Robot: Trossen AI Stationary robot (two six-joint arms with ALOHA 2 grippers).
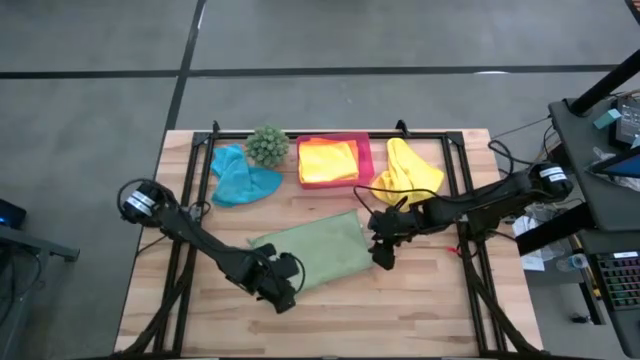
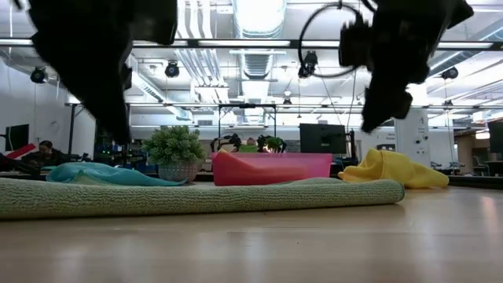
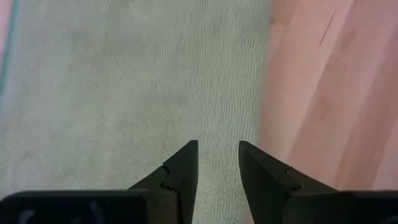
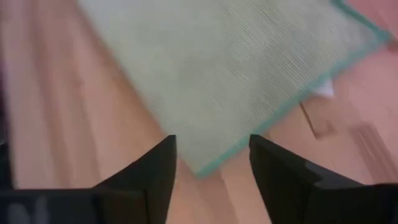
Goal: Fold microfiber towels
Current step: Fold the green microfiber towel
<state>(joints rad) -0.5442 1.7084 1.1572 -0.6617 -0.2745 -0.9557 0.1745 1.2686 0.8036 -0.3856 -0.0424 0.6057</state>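
A light green towel [image 1: 315,250] lies folded flat on the middle of the wooden table; in the low view it is a low strip [image 2: 196,196]. My left gripper [image 1: 283,287] hovers open over the towel's near left end, with bare cloth [image 3: 155,93] under its fingertips [image 3: 217,152]. Open too, my right gripper [image 1: 383,256] hangs over the towel's right corner [image 4: 205,163], nothing between its fingers [image 4: 211,146]. A teal towel [image 1: 240,178] lies crumpled at the far left. A yellow towel [image 1: 410,170] lies bunched at the far right. Another yellow towel [image 1: 328,160] rests in the pink tray [image 1: 366,150].
A small spiky green plant [image 1: 267,146] stands at the far edge between the teal towel and the pink tray. Bare wood [image 1: 420,310] stretches along the near side of the table. A black frame [image 1: 460,170] borders the tabletop.
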